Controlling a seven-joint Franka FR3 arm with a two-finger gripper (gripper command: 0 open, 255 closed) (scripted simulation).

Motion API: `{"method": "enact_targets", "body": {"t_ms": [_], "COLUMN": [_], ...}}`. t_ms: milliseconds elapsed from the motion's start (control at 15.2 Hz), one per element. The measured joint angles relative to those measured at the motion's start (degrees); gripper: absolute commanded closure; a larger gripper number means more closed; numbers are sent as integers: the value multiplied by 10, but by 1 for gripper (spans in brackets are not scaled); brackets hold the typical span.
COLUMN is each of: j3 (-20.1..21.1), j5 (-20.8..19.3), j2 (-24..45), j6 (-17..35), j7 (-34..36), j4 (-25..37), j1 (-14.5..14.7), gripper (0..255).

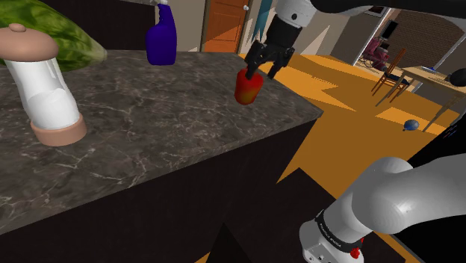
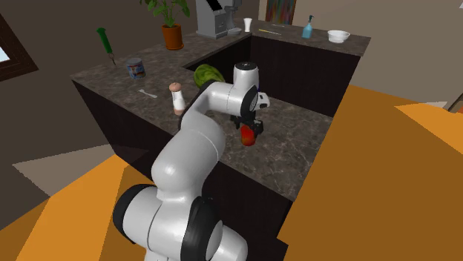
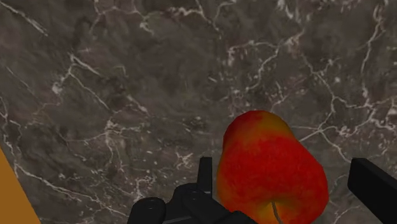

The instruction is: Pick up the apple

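Jaws spread around the apple (image 3: 267,168), not clamped on it.
You had both fingers just clear of the red-yellow apple; the apple sat near the dark veined tabletop's (image 1: 149,127) edge.

We are looking at a dark marble table (image 2: 319,148) bending in an L around an orange floor (image 2: 386,193). We are seeing brown walls (image 2: 59,30), a window (image 2: 15,52) at the second exterior view's left, a wooden door (image 1: 224,26) beyond the table, and chairs (image 1: 390,75) standing well apart.
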Motion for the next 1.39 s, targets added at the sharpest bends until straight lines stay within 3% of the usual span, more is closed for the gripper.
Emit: {"method": "enact_targets", "body": {"t_ms": [396, 462, 1122, 1386], "j3": [3, 3, 3, 2], "j5": [3, 3, 3, 2], "j2": [2, 1, -1, 1], "j6": [47, 48, 51, 28], "j7": [1, 1, 1, 1], "j4": [-43, -46, -49, -25], "j1": [1, 1, 2, 1], "gripper": [0, 255, 255, 255]}}
